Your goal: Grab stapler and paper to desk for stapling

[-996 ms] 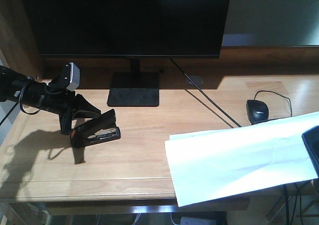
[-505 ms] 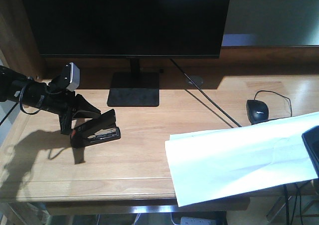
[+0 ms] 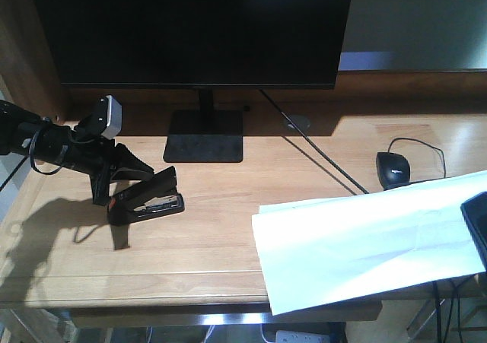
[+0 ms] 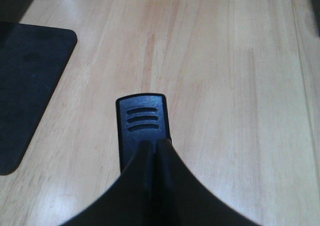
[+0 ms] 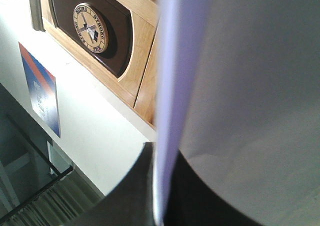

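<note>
From the front, the stapler [image 3: 148, 197] rests on the counter [image 3: 198, 252] just left of and in front of the monitor stand [image 3: 204, 147]. The left tool [image 3: 106, 195] is closed over its black end. The paper [image 3: 358, 236] lies well right of that stand, overhanging the front edge, with the right tool [image 3: 475, 230] at its far end.

At the left wrist, the jaws are pressed together over the stapler's rear. I'd judge it rigid and compact, best gripped across its body.

At the right wrist, the sheet is pinched tight. It looks light and floppy and would crease easily, so an edge hold suits it.

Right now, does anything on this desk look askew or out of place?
Yes. The paper lies skewed, its near corner jutting past the front edge of the desk while the right fingers pinch it. The stapler simply rests under the closed left fingers. Nothing looks spilled.
</note>
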### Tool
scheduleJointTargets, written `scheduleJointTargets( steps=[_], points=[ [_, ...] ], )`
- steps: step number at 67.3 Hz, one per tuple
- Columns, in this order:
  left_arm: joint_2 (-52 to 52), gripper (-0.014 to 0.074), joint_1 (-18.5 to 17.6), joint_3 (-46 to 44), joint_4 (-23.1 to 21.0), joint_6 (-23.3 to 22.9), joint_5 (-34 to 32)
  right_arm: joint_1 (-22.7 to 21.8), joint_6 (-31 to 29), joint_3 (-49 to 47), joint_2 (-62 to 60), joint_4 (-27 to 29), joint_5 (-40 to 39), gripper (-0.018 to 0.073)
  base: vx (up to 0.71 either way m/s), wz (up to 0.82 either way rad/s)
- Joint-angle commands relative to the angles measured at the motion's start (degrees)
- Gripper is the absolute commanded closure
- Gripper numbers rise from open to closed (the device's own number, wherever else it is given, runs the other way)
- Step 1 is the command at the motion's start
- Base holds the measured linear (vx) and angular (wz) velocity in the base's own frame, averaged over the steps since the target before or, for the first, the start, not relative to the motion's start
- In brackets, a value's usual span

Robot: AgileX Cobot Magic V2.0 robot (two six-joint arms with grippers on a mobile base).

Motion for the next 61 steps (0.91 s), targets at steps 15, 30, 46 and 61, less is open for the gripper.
scheduleJointTargets(
  steps=[15, 30, 46, 61],
  points=[
    [-3.4, 0.0603, -0.3, -1.4, -3.3, -0.6, 1.7, 0.0, -0.3, 1.4, 0.1, 1.8, -9.7, 0.0561, 0.00, 0.00],
    [-3.4, 0.0603, -0.3, -1.4, -3.3, -0.6, 1.7, 0.0, 0.8, 1.3, 0.1, -2.8, -7.6, 0.0561, 0.00, 0.00],
    [-3.4, 0.0603, -0.3, -1.4, -3.3, -0.6, 1.7, 0.0, 15.2, -4.7, 0.1, -26.9, 5.6, 0.0561, 0.00, 0.00],
    [-3.4, 0.0603, -0.3, -1.4, -3.3, -0.6, 1.7, 0.0, 27.9, -17.2, 0.1, -58.0, 13.8, 0.0561, 0.00, 0.00]
  ],
)
